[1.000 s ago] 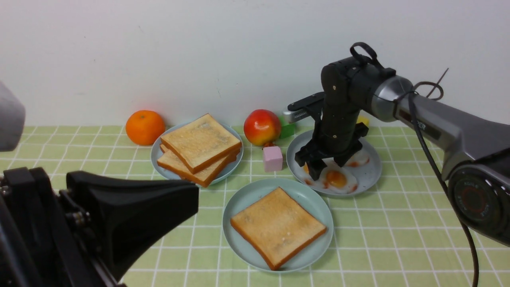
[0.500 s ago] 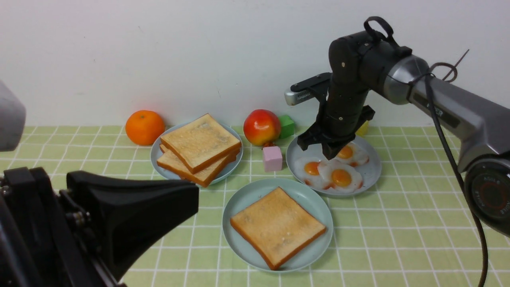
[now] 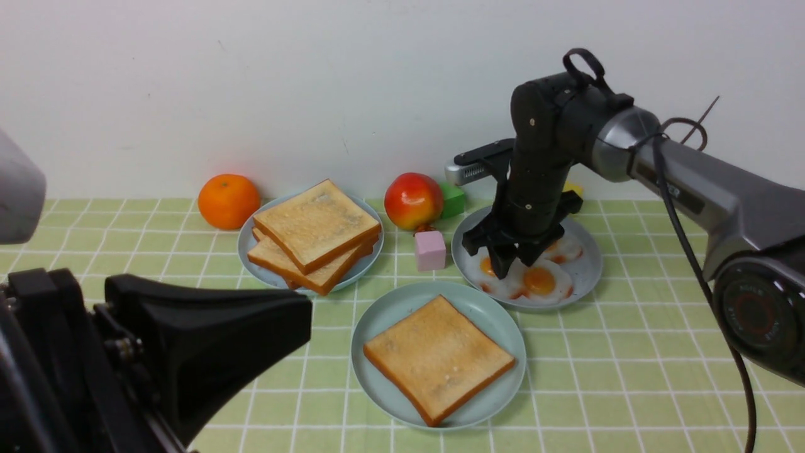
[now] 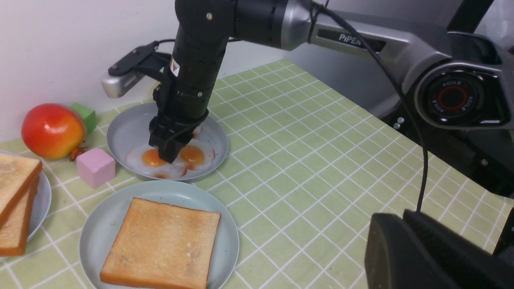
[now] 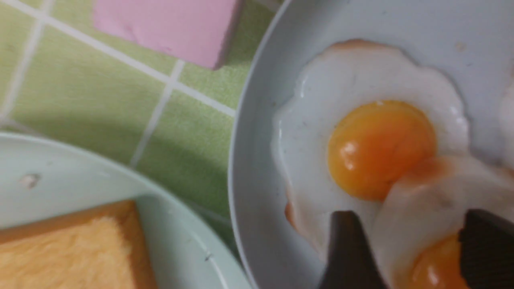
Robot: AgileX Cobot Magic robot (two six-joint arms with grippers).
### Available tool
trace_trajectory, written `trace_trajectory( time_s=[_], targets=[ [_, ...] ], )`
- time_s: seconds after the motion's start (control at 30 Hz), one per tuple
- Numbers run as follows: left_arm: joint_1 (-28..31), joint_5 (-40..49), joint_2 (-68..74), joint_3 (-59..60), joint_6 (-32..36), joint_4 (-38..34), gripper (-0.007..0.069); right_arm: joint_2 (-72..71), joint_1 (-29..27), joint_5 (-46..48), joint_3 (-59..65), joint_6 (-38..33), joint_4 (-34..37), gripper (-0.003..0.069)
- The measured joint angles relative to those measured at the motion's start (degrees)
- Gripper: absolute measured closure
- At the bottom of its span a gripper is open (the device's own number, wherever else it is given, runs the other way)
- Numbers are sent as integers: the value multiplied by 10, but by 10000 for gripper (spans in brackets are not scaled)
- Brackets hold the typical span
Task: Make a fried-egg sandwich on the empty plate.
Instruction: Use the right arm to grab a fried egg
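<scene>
1. Right pincer (image 3: 512, 267): points straight down into the grey-blue egg plate (image 3: 586, 277); stands fairly wide, tips apart, closed on nothing.
2. Fried egg (image 3: 539, 280) right under that pincer: lies flat on the egg plate, edge of its white between the two fingertips (image 5: 347, 249); touching the tips or just below them, cannot tell.
3. Second egg (image 3: 487, 267): just to the pincer's left, partly overlapped by the first. Third egg (image 3: 564, 251): just behind the pincer, mostly hidden by it.
4. Teal plate (image 3: 383, 314): sits on the bench (image 3: 629, 377) near the pincer, on its robot-ward side and slightly left, rim just beside the egg plate.
5. Toast slice (image 3: 438, 357): lies flat in the middle of the teal plate, bare on top.
6. Pink block (image 3: 430, 250): to the pincer's left, just beside the egg plate; red-yellow apple (image 3: 413, 200) and green block (image 3: 454, 198) left and behind.
7. Toast stack (image 3: 314, 233): on a second grey-blue plate (image 3: 246, 248), farther left; orange (image 3: 228, 200) beyond that.
8. Left pincer (image 3: 295, 318): hangs well apart from every plate, far to the right pincer's left and robot-ward; looks narrow, fingers together with no gap showing, nothing between them.
</scene>
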Motion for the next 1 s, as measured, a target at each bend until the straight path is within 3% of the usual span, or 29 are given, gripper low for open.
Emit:
trace_trajectory(
  time_s=[0.13,0.3,0.43,0.6,0.87,0.97,1.0],
  targets=[
    [0,1,0,0,0,0,575,8,0,-10,-3,0,-8,165],
    [0,1,0,0,0,0,571,14,0,-14,-5,0,-20,176],
    [0,1,0,0,0,0,568,17,1,-12,-8,0,-31,228],
    [0,2,0,0,0,0,567,20,1,-9,-11,0,-38,346],
    [0,4,0,0,0,0,566,17,2,-4,-13,0,-46,352],
    [0,4,0,0,0,0,566,5,2,1,-9,0,-47,433],
    [0,4,0,0,0,0,566,-1,2,3,-8,0,-49,494]
  ],
)
